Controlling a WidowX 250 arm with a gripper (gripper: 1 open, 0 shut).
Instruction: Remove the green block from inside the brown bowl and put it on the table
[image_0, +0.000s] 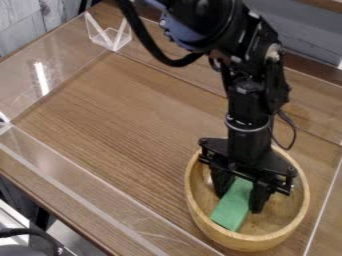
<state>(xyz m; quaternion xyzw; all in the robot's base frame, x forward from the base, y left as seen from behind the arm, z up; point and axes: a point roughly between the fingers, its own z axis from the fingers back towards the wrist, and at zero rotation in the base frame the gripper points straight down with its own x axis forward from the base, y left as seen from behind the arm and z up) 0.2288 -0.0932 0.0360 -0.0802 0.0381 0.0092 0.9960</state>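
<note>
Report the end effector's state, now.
End effector: closed on the green block, inside the brown bowl.

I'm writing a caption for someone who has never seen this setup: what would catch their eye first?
The bright green block stands out most, lying inside the round tan bowl at the lower right. Right above it, the black gripper reaches down into the bowl, its fingers closed on the block. The brown wood-grain table fills much of the view to the left.
</note>
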